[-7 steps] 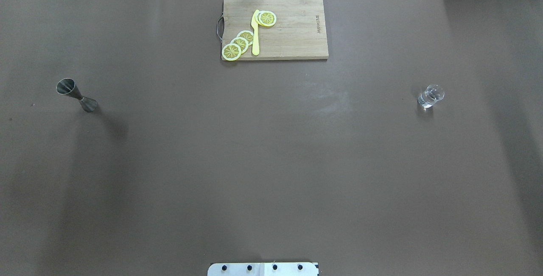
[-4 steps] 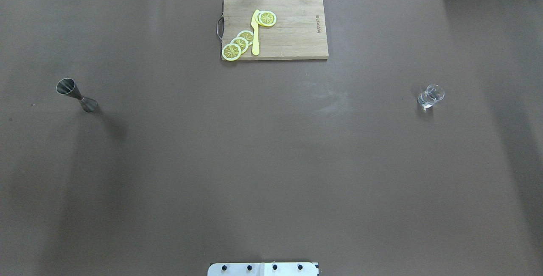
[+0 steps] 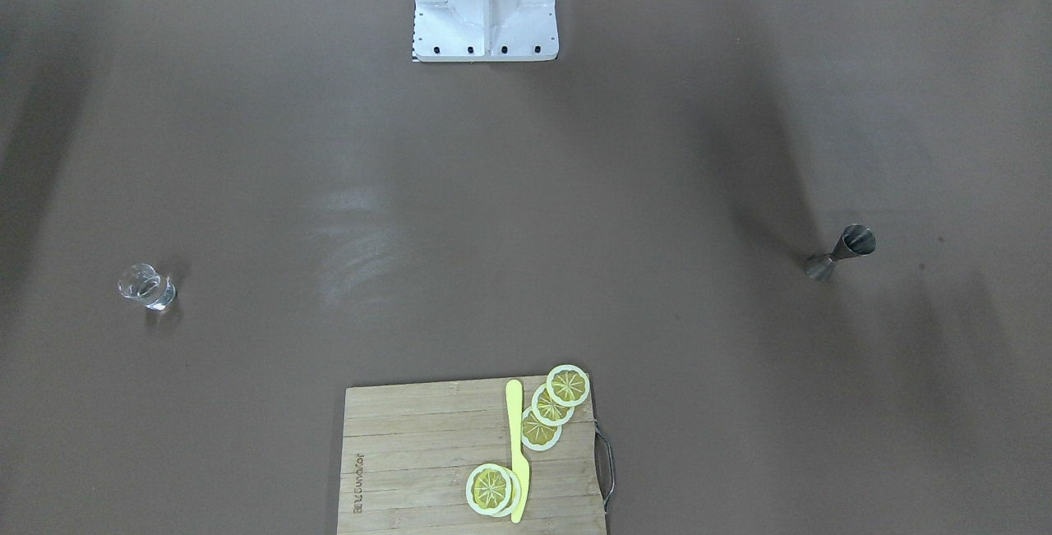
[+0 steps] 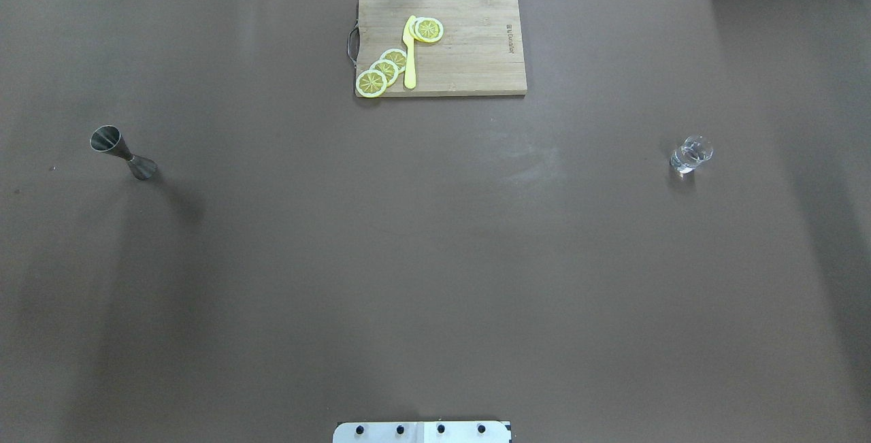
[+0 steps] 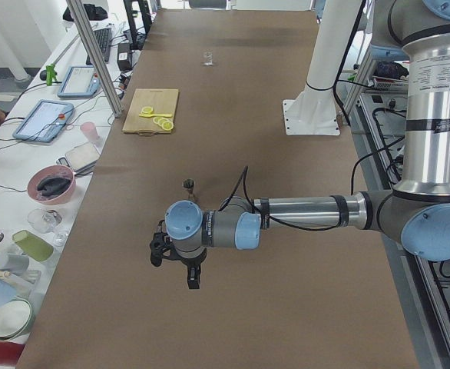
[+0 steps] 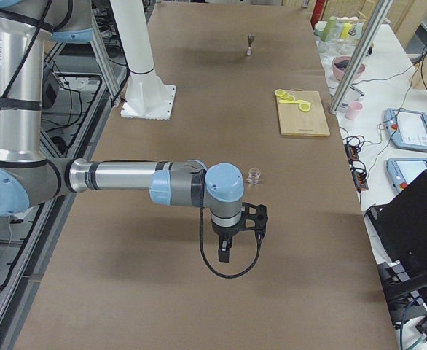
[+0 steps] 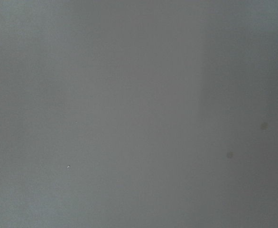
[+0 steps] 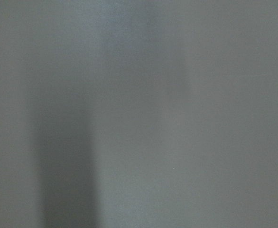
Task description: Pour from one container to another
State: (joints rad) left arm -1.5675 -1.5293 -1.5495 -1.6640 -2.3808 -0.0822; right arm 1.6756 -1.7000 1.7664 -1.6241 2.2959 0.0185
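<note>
A steel jigger (image 4: 122, 152) stands upright on the brown table's left side, also seen from the front (image 3: 840, 253) and the sides (image 5: 188, 185) (image 6: 249, 48). A small clear glass (image 4: 691, 154) holding a little liquid stands on the right side (image 3: 146, 287) (image 6: 254, 175). My left gripper (image 5: 193, 278) hangs above the table, on the near side of the jigger. My right gripper (image 6: 224, 251) hangs on the near side of the glass. Both show only in the side views, so I cannot tell whether they are open or shut. The wrist views show only blurred table surface.
A wooden cutting board (image 4: 469, 55) lies at the far middle with several lemon slices (image 4: 384, 70) and a yellow knife (image 4: 409, 55) on it. The white robot base (image 3: 485, 5) stands at the near edge. Bowls and cups sit beyond the far edge.
</note>
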